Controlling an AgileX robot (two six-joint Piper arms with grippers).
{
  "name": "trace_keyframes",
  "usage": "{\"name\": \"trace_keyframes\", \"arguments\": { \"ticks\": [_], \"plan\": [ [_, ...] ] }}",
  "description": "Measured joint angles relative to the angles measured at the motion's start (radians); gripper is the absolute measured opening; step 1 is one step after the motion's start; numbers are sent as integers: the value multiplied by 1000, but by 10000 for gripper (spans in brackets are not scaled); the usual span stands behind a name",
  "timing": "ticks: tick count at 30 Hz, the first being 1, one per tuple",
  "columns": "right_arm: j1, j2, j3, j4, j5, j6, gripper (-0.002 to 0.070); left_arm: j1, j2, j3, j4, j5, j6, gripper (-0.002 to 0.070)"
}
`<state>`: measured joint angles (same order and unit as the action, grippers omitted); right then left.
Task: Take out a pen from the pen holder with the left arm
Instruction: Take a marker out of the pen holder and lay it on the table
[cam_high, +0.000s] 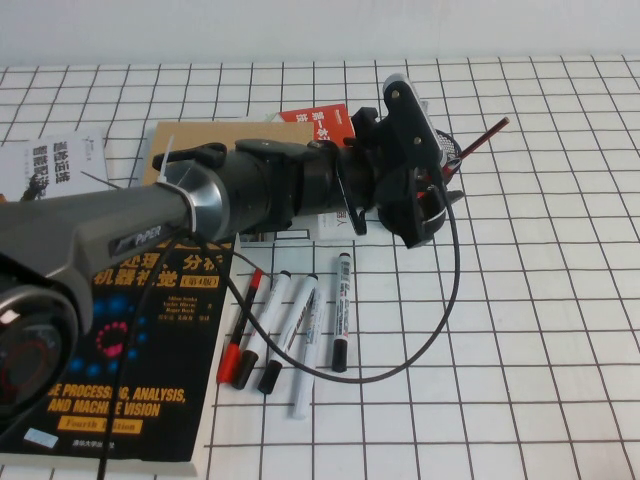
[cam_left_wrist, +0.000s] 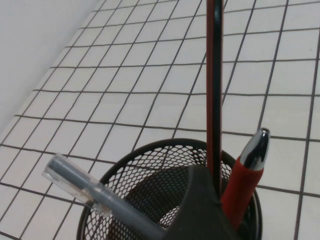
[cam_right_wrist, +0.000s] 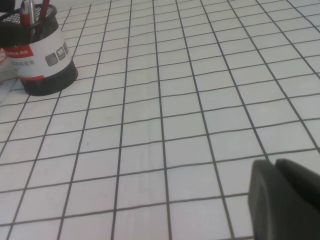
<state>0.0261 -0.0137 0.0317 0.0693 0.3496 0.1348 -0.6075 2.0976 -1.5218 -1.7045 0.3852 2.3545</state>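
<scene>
Left gripper (cam_high: 432, 200): above the mesh pen holder (cam_left_wrist: 131, 164) at the far bench (cam_right_wrist: 175, 100); its opening cannot be told. The wrist view shows the pencil (cam_left_wrist: 214, 100), red pen (cam_left_wrist: 245, 182) and grey pen (cam_left_wrist: 82, 186). Right gripper (cam_right_wrist: 276, 170): closed, empty. Book (cam_high: 130, 385): "ANALYSIS, AND MACHINE VISION".

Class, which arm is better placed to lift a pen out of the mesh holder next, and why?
Left. The left gripper hangs right over the pen holder, among its pens; the right gripper sits low over the table, well away from it.
</scene>
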Motion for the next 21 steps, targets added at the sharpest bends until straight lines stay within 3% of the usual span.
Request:
{"name": "trace_keyframes", "arguments": {
  "ticks": [14, 21],
  "plan": [
    [0, 0, 0, 0, 0, 0, -17, 0, 55, -84, -2, 0, 45, 449],
    [0, 0, 0, 0, 0, 0, -16, 0, 73, -99, -2, 15, 45, 265]
  ]
}}
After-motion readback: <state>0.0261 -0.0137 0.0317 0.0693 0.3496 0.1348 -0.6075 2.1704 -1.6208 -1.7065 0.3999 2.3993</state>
